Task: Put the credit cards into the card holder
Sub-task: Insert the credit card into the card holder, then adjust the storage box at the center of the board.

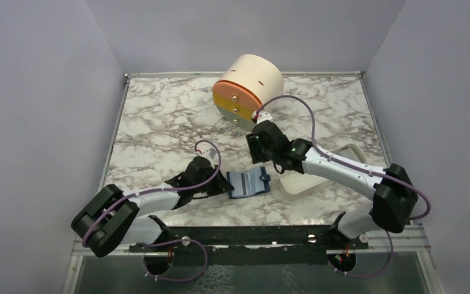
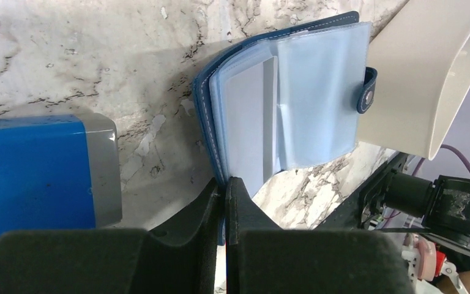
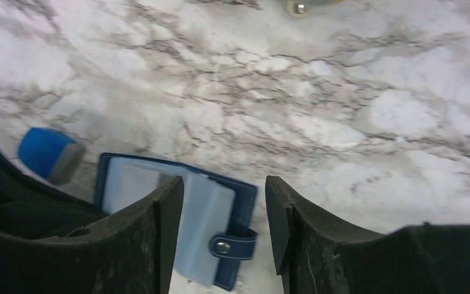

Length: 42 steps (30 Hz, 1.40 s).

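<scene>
The card holder (image 2: 306, 92) has glossy translucent plastic sleeves; the marble-patterned table (image 1: 159, 122) looks smooth.

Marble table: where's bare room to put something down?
Bare marble lies far left, between the table's left edge and the cream round tub, and far right, beyond the white oblong tray. The middle is crowded: open navy wallet, small blue block, left gripper and right gripper sit close together.

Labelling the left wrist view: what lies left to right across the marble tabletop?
Bright blue block with a grey end → open navy card holder with clear plastic sleeves → white plastic tray.
</scene>
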Each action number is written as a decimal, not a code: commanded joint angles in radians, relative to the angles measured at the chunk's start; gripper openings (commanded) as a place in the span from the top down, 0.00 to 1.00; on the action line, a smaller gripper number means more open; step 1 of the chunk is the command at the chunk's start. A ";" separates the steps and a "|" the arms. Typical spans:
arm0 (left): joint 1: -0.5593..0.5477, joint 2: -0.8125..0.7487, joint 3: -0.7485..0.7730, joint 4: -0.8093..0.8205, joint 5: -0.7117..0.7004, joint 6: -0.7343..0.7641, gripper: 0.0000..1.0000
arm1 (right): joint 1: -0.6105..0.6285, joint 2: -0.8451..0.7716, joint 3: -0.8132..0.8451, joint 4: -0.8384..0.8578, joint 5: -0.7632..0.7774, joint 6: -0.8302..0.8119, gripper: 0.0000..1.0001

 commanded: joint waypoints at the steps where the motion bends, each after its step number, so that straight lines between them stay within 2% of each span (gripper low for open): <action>1: -0.007 -0.035 0.031 -0.048 -0.009 0.038 1.00 | -0.059 -0.006 0.064 -0.166 0.137 -0.173 0.47; 7: -0.007 -0.055 0.051 -0.091 -0.016 0.062 1.00 | -0.156 -0.058 0.018 -0.129 0.170 -0.377 0.48; 10: -0.007 -0.062 0.046 -0.092 -0.014 0.064 1.00 | -0.234 -0.083 -0.003 -0.130 0.171 -0.430 0.48; 16: -0.007 -0.055 0.025 -0.055 0.003 0.049 1.00 | -0.389 -0.137 -0.079 -0.069 0.088 -0.621 0.49; 21: -0.007 -0.041 0.036 -0.071 0.018 0.063 1.00 | -0.522 -0.132 -0.073 -0.145 0.052 -0.666 0.49; 32: -0.007 -0.054 0.029 -0.084 0.027 0.075 1.00 | -0.682 -0.144 -0.167 -0.189 0.048 -0.743 0.49; 42: -0.007 -0.024 0.035 -0.069 0.037 0.076 1.00 | -0.748 -0.159 -0.205 -0.145 0.101 -0.783 0.50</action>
